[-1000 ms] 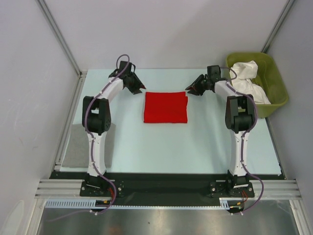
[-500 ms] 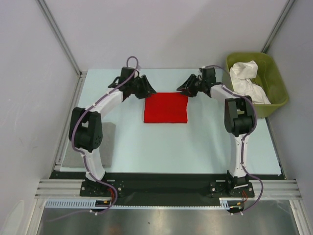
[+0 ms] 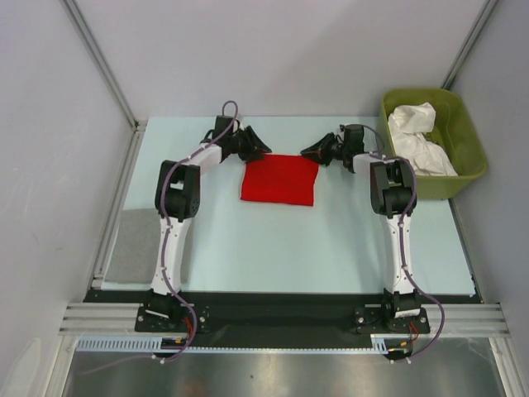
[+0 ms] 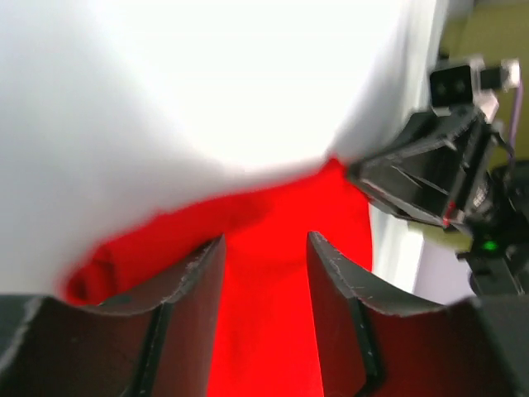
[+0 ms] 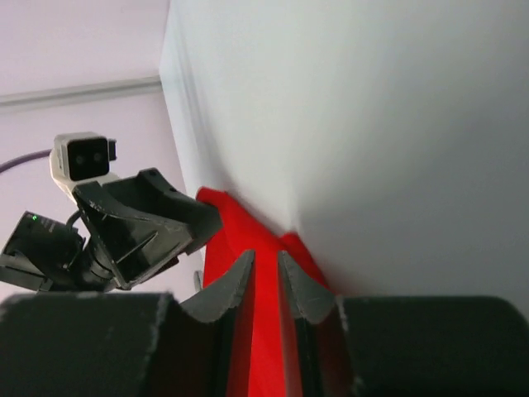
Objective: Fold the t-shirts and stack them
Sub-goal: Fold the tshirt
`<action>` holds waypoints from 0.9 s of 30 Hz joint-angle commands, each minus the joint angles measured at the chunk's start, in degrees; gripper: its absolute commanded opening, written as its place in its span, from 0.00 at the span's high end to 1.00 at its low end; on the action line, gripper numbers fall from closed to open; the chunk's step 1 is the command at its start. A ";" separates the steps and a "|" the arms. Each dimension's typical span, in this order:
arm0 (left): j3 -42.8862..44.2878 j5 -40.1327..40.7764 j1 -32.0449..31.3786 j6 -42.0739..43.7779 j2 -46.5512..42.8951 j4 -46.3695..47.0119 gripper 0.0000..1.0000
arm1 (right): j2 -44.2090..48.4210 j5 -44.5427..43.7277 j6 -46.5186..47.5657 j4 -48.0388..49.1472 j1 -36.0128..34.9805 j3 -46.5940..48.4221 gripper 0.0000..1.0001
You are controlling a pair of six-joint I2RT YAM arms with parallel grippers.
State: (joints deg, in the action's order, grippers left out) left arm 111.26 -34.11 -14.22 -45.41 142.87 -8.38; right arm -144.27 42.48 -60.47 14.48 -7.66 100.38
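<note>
Progress: red t-shirt [image 3: 278,179] folded to compact rectangle, lying flat on tabletop [image 3: 273,248] close to middle of far edge, slightly skewed. White t-shirts [image 3: 417,136] heaped unfolded in olive tub [image 3: 468,132] at far right corner. Judged: one shirt about done, whites untouched, no stack yet.

Both arms stretched forward, wrists low at far edge of red shirt. At its far left corner, left gripper [image 3: 254,149], jaws apart, cloth showing between. At far right corner, right gripper [image 3: 312,152], jaws nearly together, red in gap; whether pinched, cannot tell.
</note>
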 commanded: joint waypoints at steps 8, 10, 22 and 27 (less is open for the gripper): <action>-4.11 4.93 1.13 8.85 -18.66 -7.35 0.44 | 3.28 0.15 11.33 -23.70 4.67 16.52 0.74; -9.01 4.67 0.34 8.76 -23.92 -6.12 0.44 | 7.93 0.24 13.78 -26.32 3.89 16.08 0.71; -33.21 3.17 -3.10 11.90 -26.07 2.94 0.49 | 22.36 4.80 8.18 -2.48 -7.63 -22.13 0.66; -31.90 3.35 0.24 16.92 -20.18 -2.07 0.50 | 21.48 5.86 15.35 -5.51 -5.00 -29.87 0.69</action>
State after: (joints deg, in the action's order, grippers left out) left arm 78.76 -33.45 -16.51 -35.14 121.84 -7.62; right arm -122.61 47.24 -49.47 7.31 -16.36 72.90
